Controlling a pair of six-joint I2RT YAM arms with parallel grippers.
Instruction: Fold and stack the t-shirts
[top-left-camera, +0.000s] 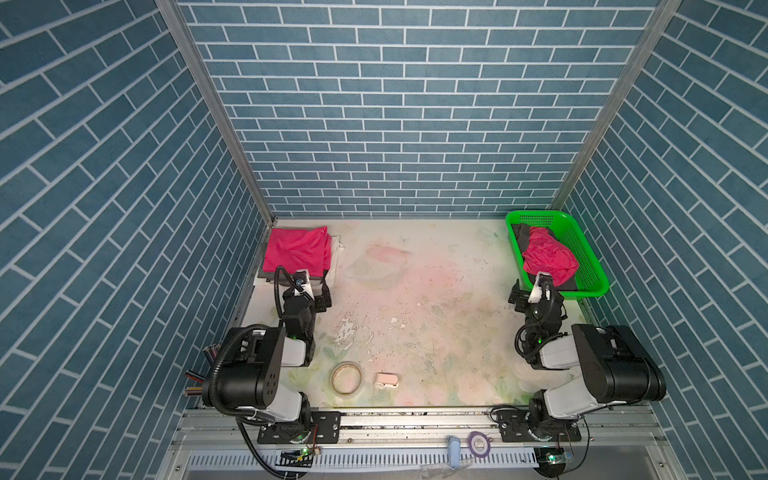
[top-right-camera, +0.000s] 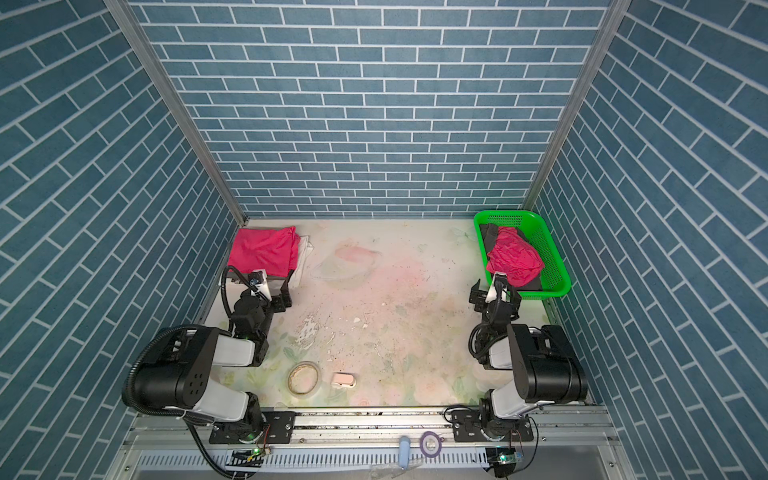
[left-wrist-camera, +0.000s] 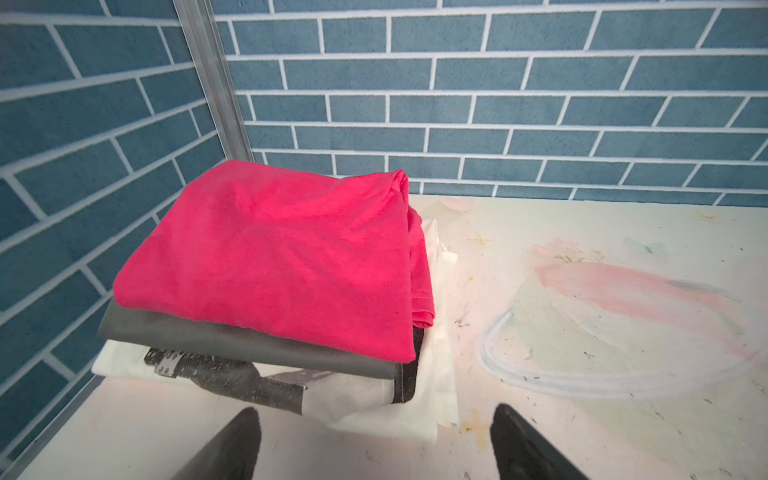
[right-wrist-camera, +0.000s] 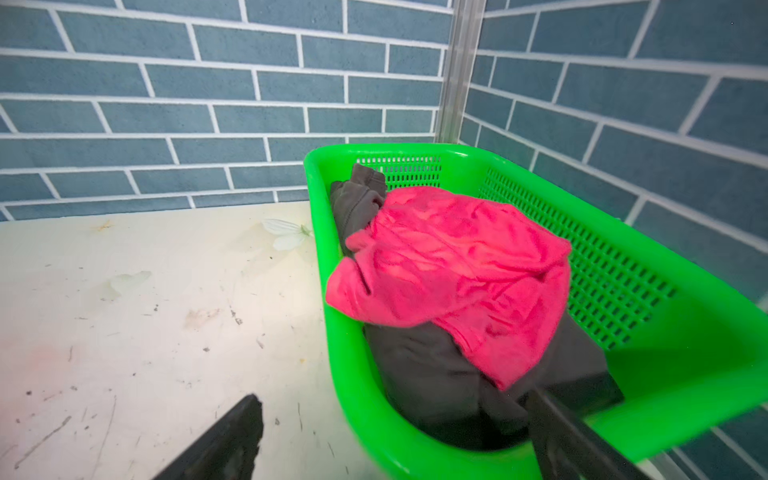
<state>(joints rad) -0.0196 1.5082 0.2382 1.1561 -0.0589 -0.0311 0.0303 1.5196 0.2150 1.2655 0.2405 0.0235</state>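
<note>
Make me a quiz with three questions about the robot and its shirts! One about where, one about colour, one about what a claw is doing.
1. Where is the crumpled pink shirt?
A. hanging on the wall
B. in the green basket
C. on the floor

2. What colour is the top shirt of the folded stack?
A. white
B. pink
C. blue

3. How is the right gripper?
A. shut on a shirt
B. shut on the basket
C. open, holding nothing

Answers: 1 B, green mesh walls surround it; 2 B, pink lies over grey and white layers; 3 C, its fingers stand wide apart, gripping nothing.
</note>
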